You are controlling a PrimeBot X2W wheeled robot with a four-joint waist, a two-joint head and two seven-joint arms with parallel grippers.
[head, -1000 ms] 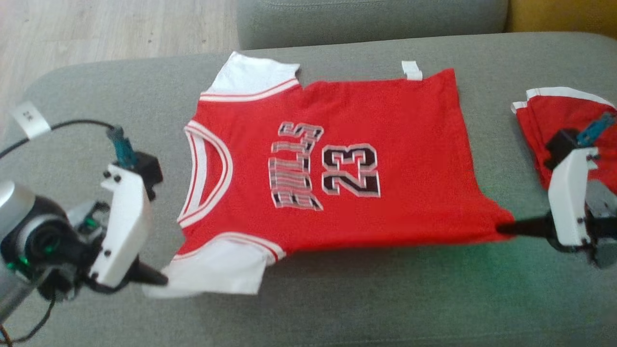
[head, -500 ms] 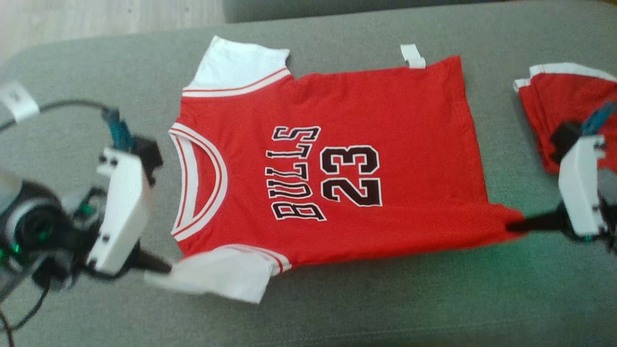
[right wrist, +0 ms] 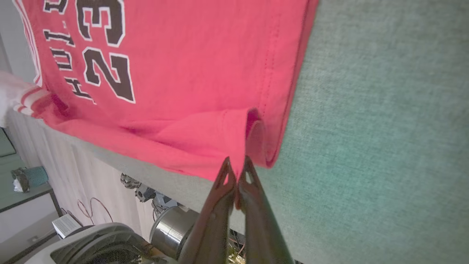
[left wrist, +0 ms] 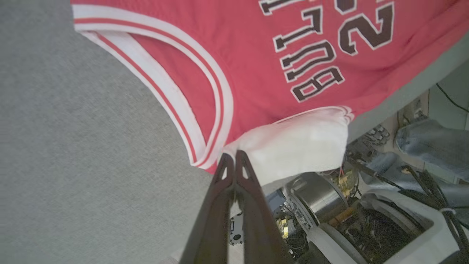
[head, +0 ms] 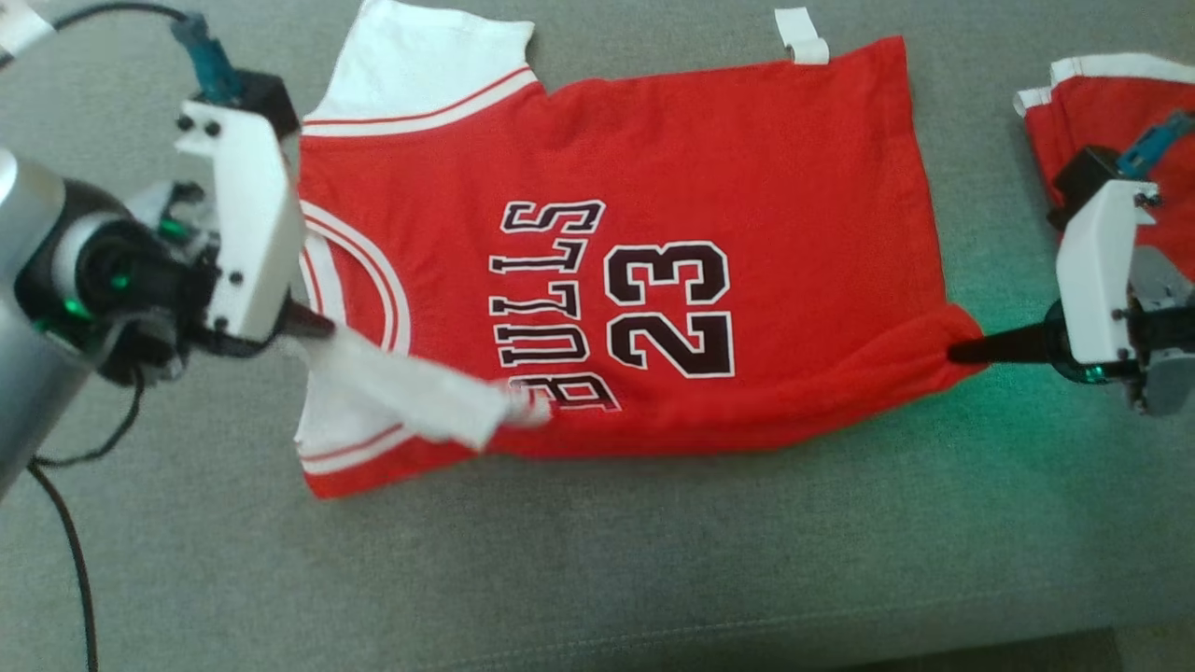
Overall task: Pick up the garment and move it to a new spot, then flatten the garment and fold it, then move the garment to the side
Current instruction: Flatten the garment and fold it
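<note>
Garment (head: 653, 187), red jersey: left gripper (head: 317, 329) clamped on white sleeve (head: 411, 397), right gripper (head: 957, 353) clamped on hem corner (head: 929, 338), the two at opposite ends of the jersey; body lies mid-cushion. Risk: uneven travel skews the fold; pinches, apparently shallow, may slip.

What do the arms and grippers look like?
Left gripper and right gripper: two long, slim dark fingers each, tapering to cut-out tips, on a white angular bracket with dark screws, topped by a black block and teal connector. Left wrist is silver-grey with green lights; black cable trails from it.
</note>
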